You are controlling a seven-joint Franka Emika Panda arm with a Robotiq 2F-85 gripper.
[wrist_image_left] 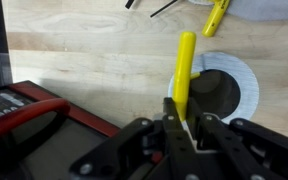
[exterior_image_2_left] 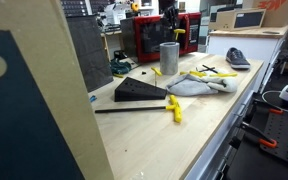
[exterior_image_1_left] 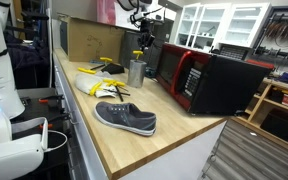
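Note:
My gripper [wrist_image_left: 184, 120] is shut on a yellow-handled tool [wrist_image_left: 185, 68], which sticks out from between the jaws. It hangs over the rim of a grey metal cup [wrist_image_left: 222, 90] that stands on the wooden worktop. In both exterior views the gripper [exterior_image_1_left: 142, 40] [exterior_image_2_left: 174, 24] hovers just above the cup [exterior_image_1_left: 136, 72] [exterior_image_2_left: 169, 58], with the yellow tool [exterior_image_1_left: 141, 55] [exterior_image_2_left: 177, 36] pointing down towards its mouth. The tool's lower end is hidden from the wrist view.
A red and black microwave [exterior_image_1_left: 209, 78] [wrist_image_left: 24, 112] stands close beside the cup. On the worktop lie a grey shoe [exterior_image_1_left: 126, 118], a white cloth [exterior_image_1_left: 92, 85] with yellow-handled tools [exterior_image_1_left: 109, 66], a black wedge [exterior_image_2_left: 139, 90] and a cardboard box [exterior_image_1_left: 94, 38].

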